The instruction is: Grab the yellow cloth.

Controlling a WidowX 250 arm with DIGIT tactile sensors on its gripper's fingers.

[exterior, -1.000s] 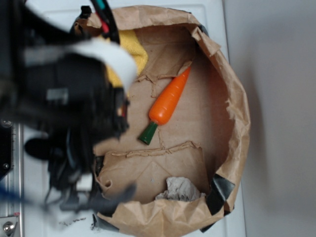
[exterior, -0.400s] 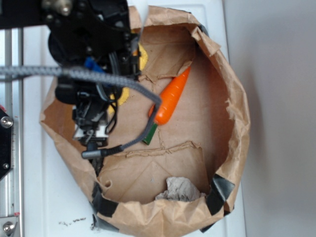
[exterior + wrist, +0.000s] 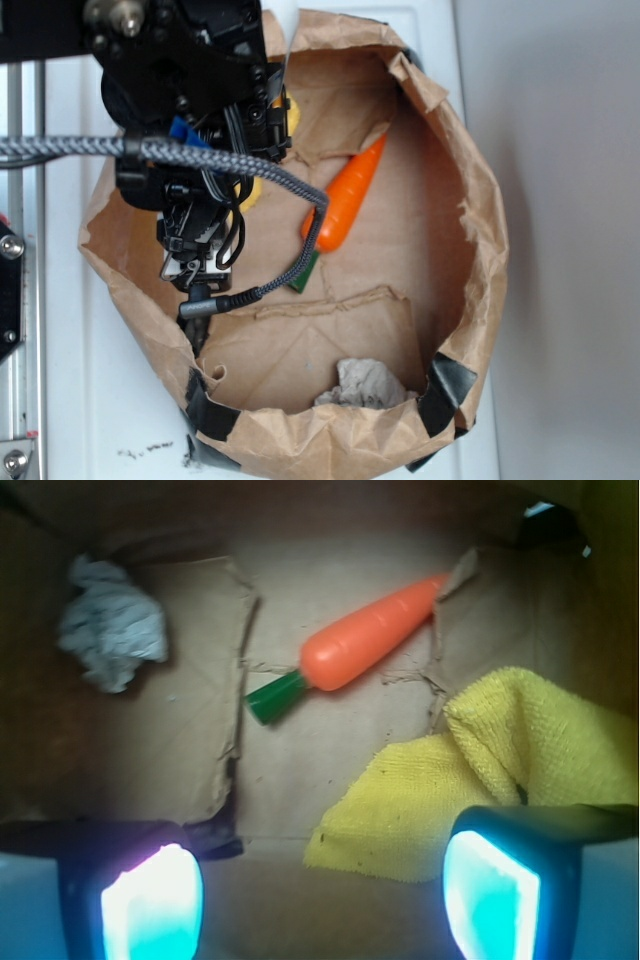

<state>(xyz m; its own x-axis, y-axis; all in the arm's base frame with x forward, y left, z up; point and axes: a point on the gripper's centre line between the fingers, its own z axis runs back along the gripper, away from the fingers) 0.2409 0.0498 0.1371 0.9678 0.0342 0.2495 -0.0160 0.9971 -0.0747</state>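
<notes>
Gripper (image 3: 320,890): jaws spread wide in the wrist view, nothing between them, two glowing pads at the bottom edge, right-hand pad (image 3: 490,892) sitting over the near edge of the cloth but can't tell if it's touching
Yellow cloth (image 3: 480,780): lies rumpled on the bag floor, just beyond the right-hand pad, one corner pointing toward the middle of the floor; in the exterior view only small yellow bits (image 3: 250,190) peek out from under the arm
Arm (image 3: 190,110): black, hangs over the top-left part of the bag in the exterior view, with a braided grey cable (image 3: 220,165) looping across it
Carrot (image 3: 365,645): orange toy with a green stub, lying at a slant on the floor, farther in than the cloth, near it but apart
Paper wad (image 3: 110,630): grey-beige crumple, far left in the wrist view, well apart from the cloth, right by the bag wall
Paper bag (image 3: 480,220): brown, rolled-down rim all around, torn flaps on the floor, black tape patches on the rim
Surface (image 3: 70,400): white, under the bag
</notes>
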